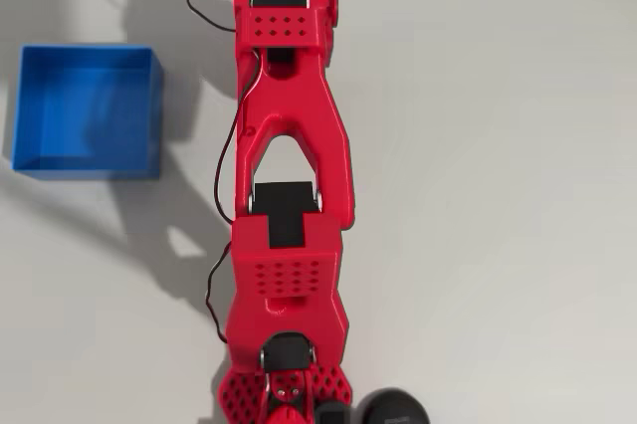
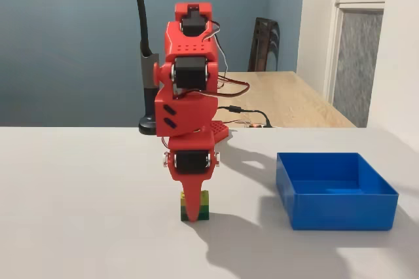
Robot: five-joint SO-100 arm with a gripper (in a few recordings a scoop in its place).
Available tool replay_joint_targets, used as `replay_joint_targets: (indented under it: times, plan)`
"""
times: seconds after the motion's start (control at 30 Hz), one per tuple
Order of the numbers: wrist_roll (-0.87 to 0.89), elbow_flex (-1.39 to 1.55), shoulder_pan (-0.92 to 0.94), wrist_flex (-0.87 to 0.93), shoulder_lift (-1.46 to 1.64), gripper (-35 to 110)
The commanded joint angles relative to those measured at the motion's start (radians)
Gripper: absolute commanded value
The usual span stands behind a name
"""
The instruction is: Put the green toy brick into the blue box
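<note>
In the fixed view the green toy brick (image 2: 205,204) sits on the white table, lime on top and darker green below. My red gripper (image 2: 194,216) points straight down at it. One finger (image 2: 194,204) covers the middle of the brick's near face, and the tip reaches table level. The view is edge-on, so the jaws' gap is hidden. The blue box (image 2: 336,190) stands to the right of the brick, about a box-width away. In the overhead view the blue box (image 1: 87,110) is at the upper left, and the arm (image 1: 289,145) covers the brick.
A black lamp stand (image 2: 148,122) rises beside the arm's base. A wooden table (image 2: 288,99) and a chair (image 2: 263,43) stand further back. Open white tabletop (image 1: 498,195) lies on the right in the overhead view.
</note>
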Motion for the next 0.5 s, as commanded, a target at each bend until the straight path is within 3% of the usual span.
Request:
replay_joint_targets:
  times: [0.0, 0.47]
  plan:
    - [-0.006, 0.026, -0.008, 0.008, 0.034, 0]
    - [-0.098, 0.091, -0.023, 0.044, 0.284, 0]
